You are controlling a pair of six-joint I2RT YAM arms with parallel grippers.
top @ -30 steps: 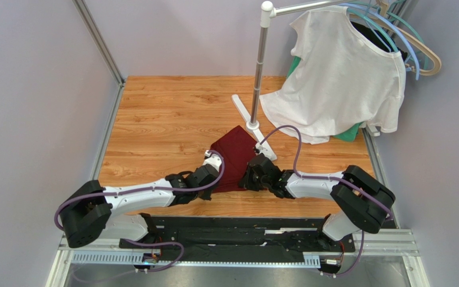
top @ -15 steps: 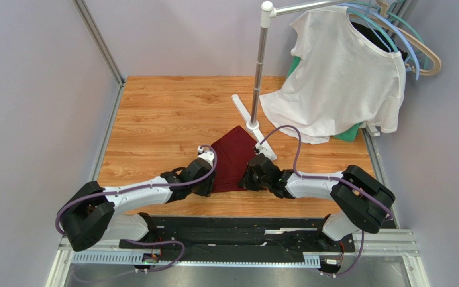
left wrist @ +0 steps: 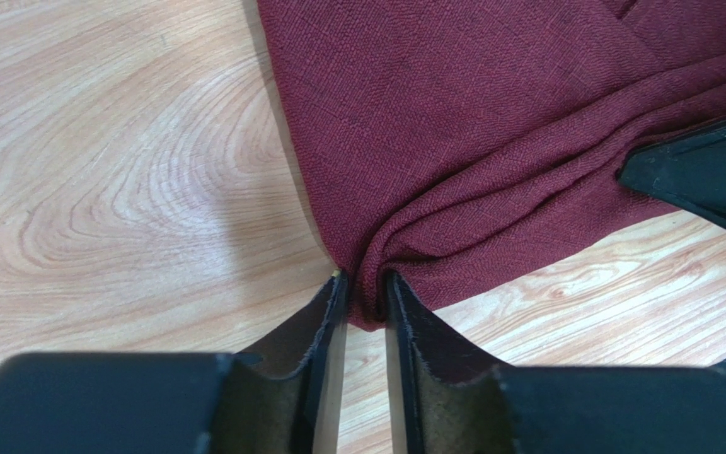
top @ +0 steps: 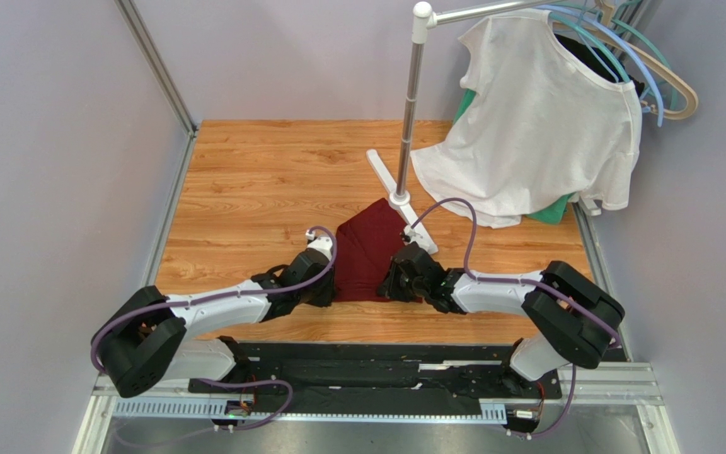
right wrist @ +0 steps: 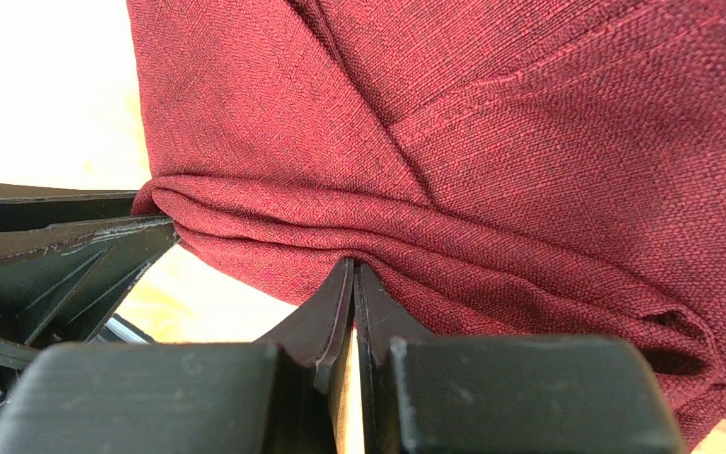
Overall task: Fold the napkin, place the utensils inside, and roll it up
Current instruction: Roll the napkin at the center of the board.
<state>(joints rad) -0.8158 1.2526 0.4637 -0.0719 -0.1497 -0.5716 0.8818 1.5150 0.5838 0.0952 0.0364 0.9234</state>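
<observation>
Overhead, the napkin (top: 365, 248) lies on the wooden tabletop (top: 244, 180) just ahead of both arms. Its near edge is toward 6 o'clock and its far tip toward 12, close to the foot of the stand (top: 401, 200) that carries the white shirt (top: 537, 123). The left claw (top: 331, 288) sits at the cloth's 7 o'clock corner and the right claw (top: 397, 282) partway along the near edge, short of its 5 o'clock corner. The near edge therefore runs from 9 to 3 between them, and the left arm is nearer its own end than the right.

From the left wrist, the left claw (left wrist: 362, 284) is pinching a gathered fold at the napkin's (left wrist: 490, 113) corner. The cloth goes into the narrow gap between the fingertips, and the rest of the sheet spreads away toward 12 and 1 o'clock. A finger of the right claw (left wrist: 708, 180) shows at 3 o'clock against the same bunched edge.

From the right wrist, the right claw (right wrist: 353, 279) has its fingers pressed together at the napkin's (right wrist: 547, 123) near hem, by the look of it nipping a thin bit of it. The sheet lies toward 12 o'clock and the left claw (right wrist: 64, 251) at 9. A ridge of cloth stretches between the two grips. I judge the coming fold turns on carrying this 9-to-3 edge toward 12 with both ends level, or it comes out skewed.
</observation>
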